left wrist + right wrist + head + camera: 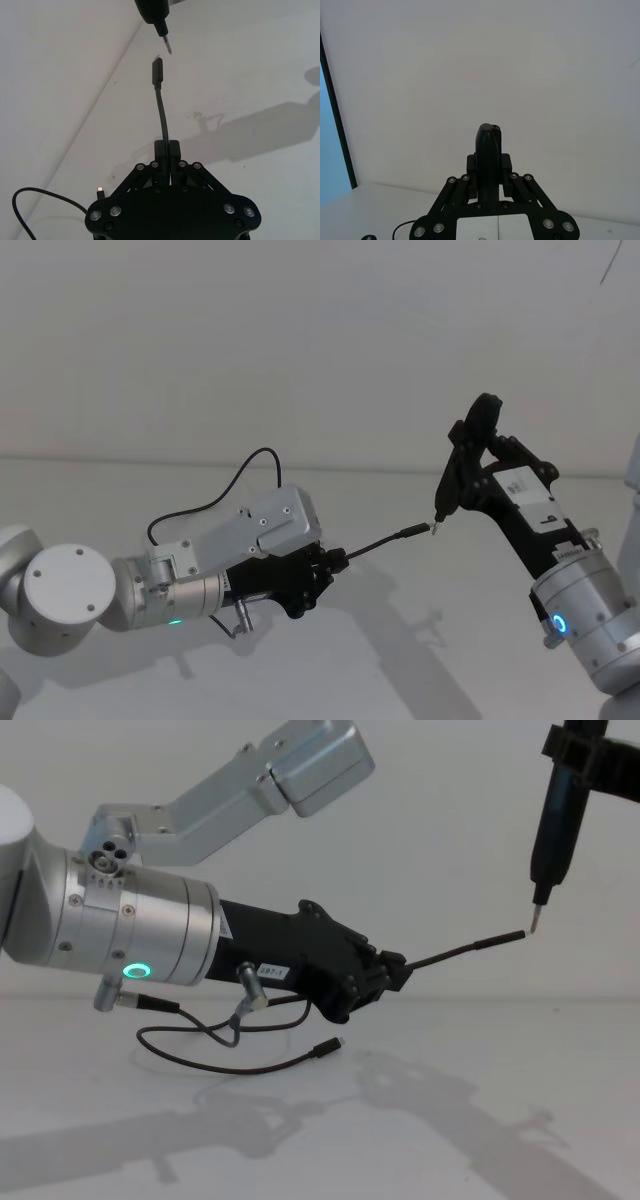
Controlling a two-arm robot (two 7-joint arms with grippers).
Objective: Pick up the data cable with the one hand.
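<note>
Plain white table (420,640) below, meeting a bare pale wall (300,340) along a faint seam. Soft grey shadows (430,1100) spread across the tabletop. Slim dark pen-like tool (553,815) up high, near upright, with its metal needle tip (537,920) pointing down. At one edge of the right wrist view, a blue strip (330,150) behind a dark border, possibly a window.

Black data cable (465,951) clamped in left end effector (392,970), mostly slack.
</note>
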